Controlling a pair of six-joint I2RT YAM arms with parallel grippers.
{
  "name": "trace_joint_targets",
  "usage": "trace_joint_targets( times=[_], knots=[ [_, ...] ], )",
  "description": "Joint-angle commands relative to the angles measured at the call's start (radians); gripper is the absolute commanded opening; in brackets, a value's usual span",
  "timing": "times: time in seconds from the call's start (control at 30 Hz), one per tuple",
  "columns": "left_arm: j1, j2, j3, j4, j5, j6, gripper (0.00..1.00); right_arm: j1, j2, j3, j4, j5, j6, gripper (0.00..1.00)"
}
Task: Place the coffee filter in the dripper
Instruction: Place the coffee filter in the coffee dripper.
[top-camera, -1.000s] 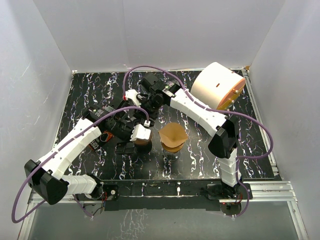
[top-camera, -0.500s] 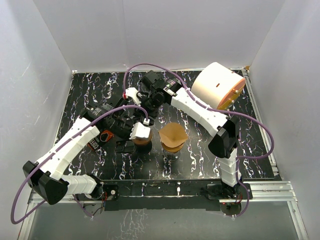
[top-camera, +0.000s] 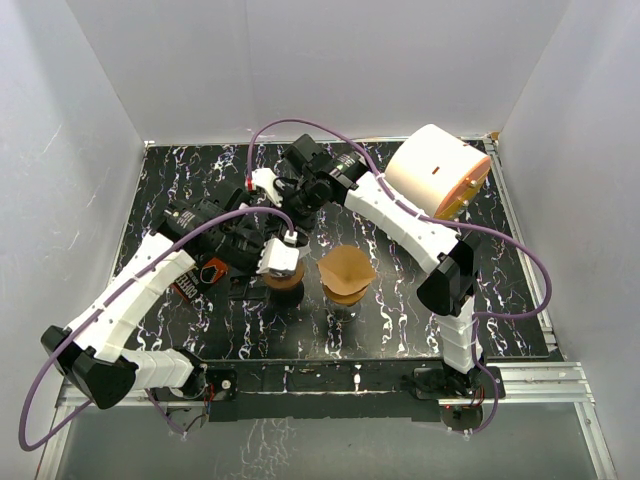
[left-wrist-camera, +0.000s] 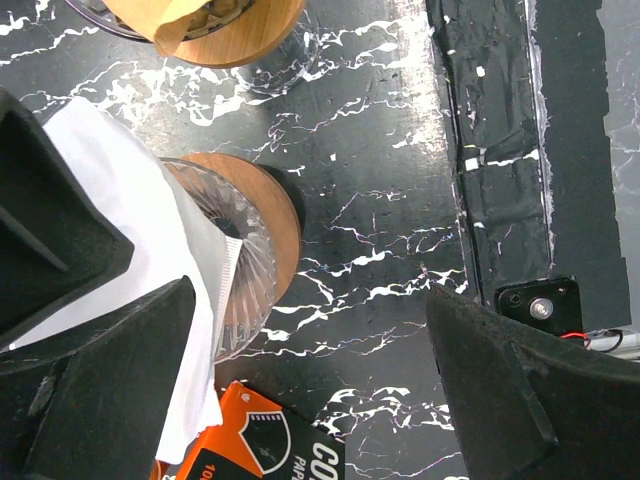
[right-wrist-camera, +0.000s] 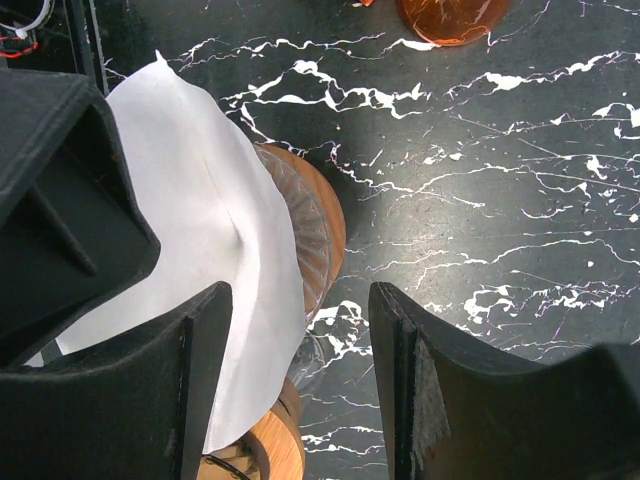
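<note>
Left tool (left-wrist-camera: 310, 300) wide, released; right tool (right-wrist-camera: 300, 295) parted, empty; filter (right-wrist-camera: 200, 200) hides dripper (right-wrist-camera: 322, 225) bowl.

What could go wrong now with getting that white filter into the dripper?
1. The white filter seems draped over one side of the dripper, not seated in its cone; it may slide off toward the filter packet.
2. The right fingers stand apart close above the paper; pressing down could crease it or tip the dripper.
3. The second dripper, holding a brown filter, stands nearby and could get bumped.
</note>
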Motion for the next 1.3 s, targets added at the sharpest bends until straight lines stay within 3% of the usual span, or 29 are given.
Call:
trace_joint_targets(
  times=[0.0, 0.53, 1.27],
  knots=[
    [0.005, -0.004, 0.059, -0.002, 0.004, 0.003, 0.99, 0.006, -0.059, 0.039, -0.014, -0.041, -0.022, 0.55],
    [0.005, -0.027, -0.097, 0.01, 0.077, 0.009, 0.98, 0.007, -0.063, -0.069, 0.027, 0.06, -0.023, 0.52],
    [0.006, -0.029, -0.201, 0.082, 0.042, -0.001, 0.99, 0.037, -0.054, -0.15, 0.064, 0.124, -0.033, 0.52]
  ],
)
